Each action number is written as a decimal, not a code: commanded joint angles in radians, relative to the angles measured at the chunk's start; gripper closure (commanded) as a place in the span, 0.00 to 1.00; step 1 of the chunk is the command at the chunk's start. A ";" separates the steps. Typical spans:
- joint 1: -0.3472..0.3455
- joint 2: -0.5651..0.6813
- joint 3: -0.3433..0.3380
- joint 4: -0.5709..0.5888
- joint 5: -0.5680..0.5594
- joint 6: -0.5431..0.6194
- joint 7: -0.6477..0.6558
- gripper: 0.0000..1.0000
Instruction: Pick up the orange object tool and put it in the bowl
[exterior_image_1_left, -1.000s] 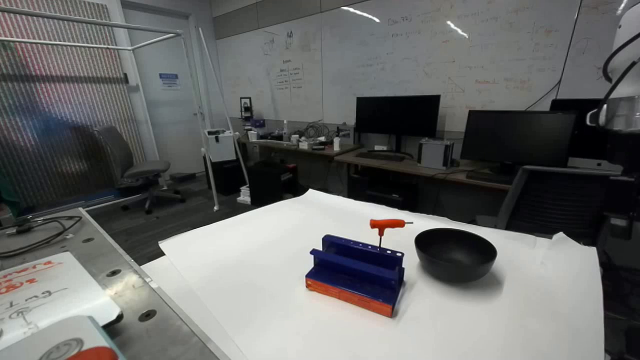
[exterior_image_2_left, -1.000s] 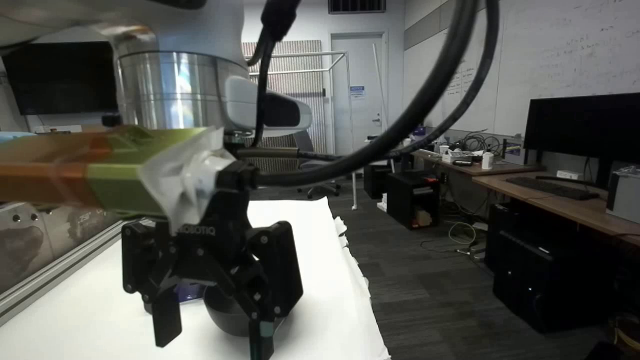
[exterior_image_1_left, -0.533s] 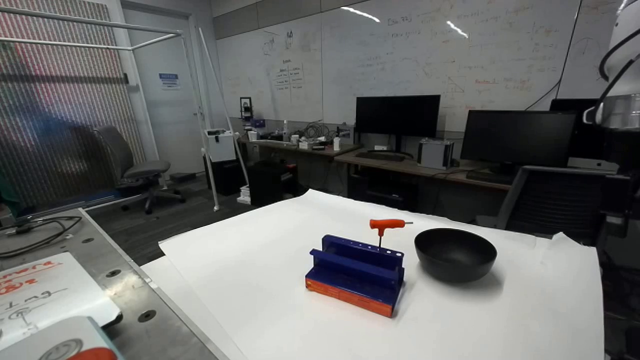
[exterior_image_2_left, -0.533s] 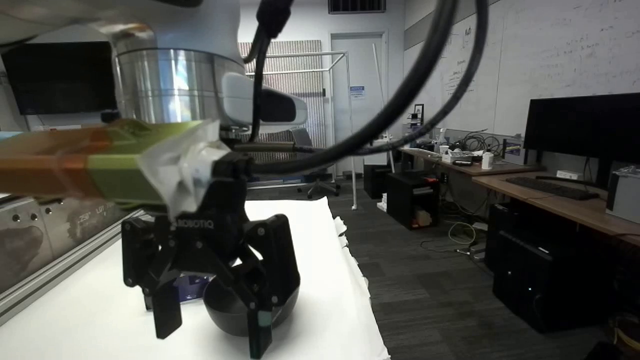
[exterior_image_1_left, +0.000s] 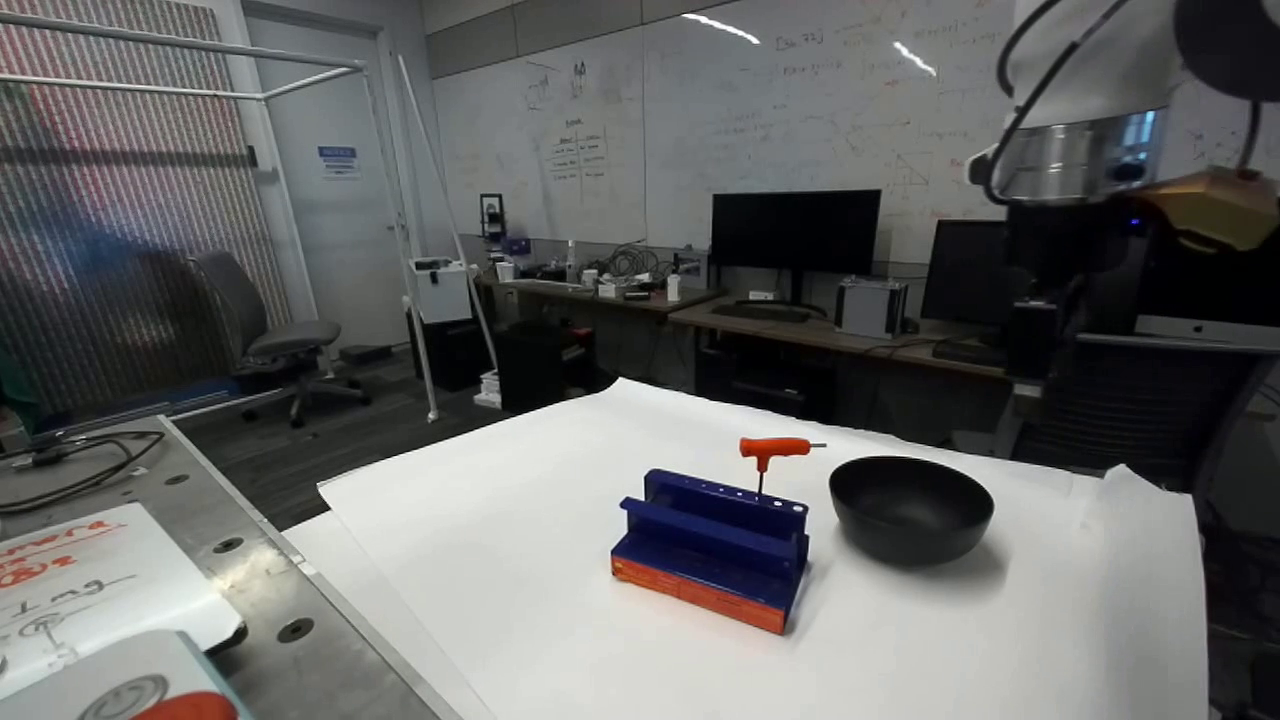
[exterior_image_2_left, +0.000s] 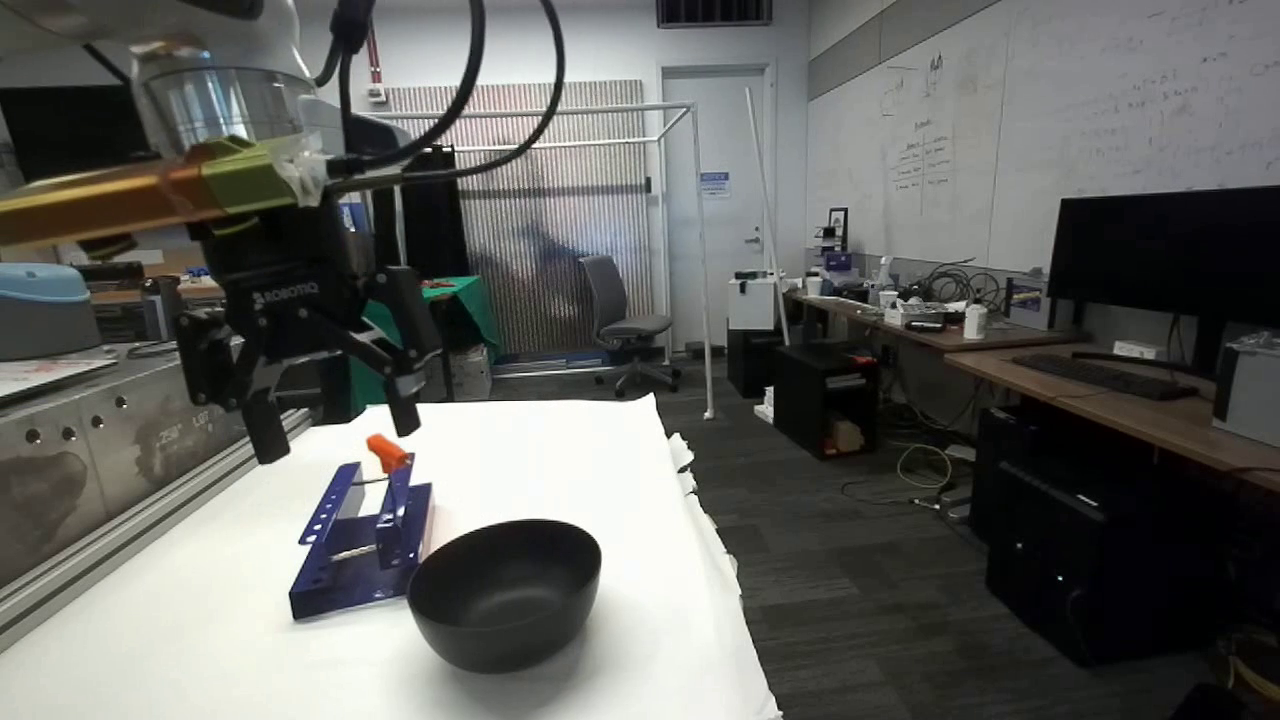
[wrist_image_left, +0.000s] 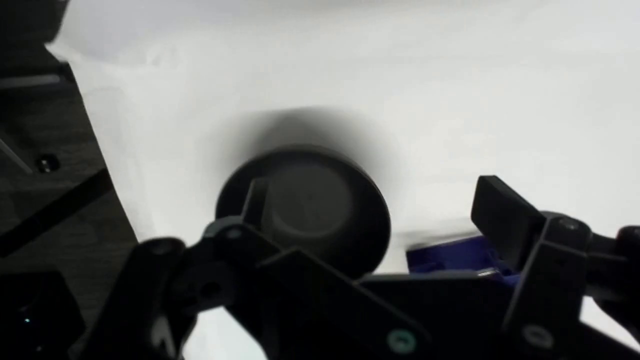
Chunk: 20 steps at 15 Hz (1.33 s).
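In an exterior view, the orange tool (exterior_image_1_left: 778, 447) stands right of the middle of the frame. Its thin shaft goes down to the blue rack (exterior_image_1_left: 708, 528), likely into a hole, and that seems to hold it up. Its handle sticks out on top, so it looks easy to grab. In an exterior view, the black bowl (exterior_image_2_left: 505, 605) sits low in the frame, open side up, likely to take the tool. The gripper (exterior_image_2_left: 336, 435) hangs at the left, its fingers (exterior_image_2_left: 405, 412) spread wide and holding nothing, probably to fit around the handle.
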 joint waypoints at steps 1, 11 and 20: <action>0.053 0.246 0.026 0.239 -0.015 -0.025 -0.051 0.00; 0.120 0.693 0.030 0.711 -0.044 -0.086 -0.241 0.00; 0.108 0.821 0.018 0.841 -0.035 -0.152 -0.386 0.00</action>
